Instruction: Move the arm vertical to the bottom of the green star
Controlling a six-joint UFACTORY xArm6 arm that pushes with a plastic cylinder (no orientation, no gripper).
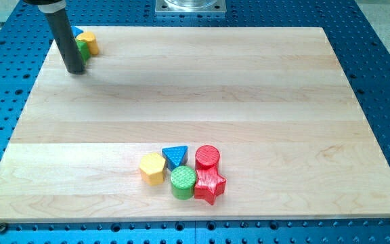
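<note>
Green star (82,49) sits far up in the view's top left corner of the wooden board (181,88), and I can see only a small green bit of it, so I cannot be sure of its points. It is squeezed in with a yellow block (89,42) on its right and a blue block (77,31) peeking out behind. My rod stands right in front of it and hides most of it. My tip (75,70) is down on the wood, just below the green piece and a little to its left, very near it or maybe touching; I cannot tell which. I have no pincer at all, only this dark rod, so nothing opens or shuts. I think I am almost where I should be, under the star. What could go wrong: if I slide up even a little, I may bump the star and shove it into the yellow one, or off the board's edge, which is close by. Far away, near the view's bottom, sits another bunch: a yellow hexagon (152,168), a blue triangle (175,156), a red cylinder (207,157), a green cylinder (183,182) and a red star (210,185), all huddled together. They are well out of my way. I see no words, labels or brand names anywhere.
</note>
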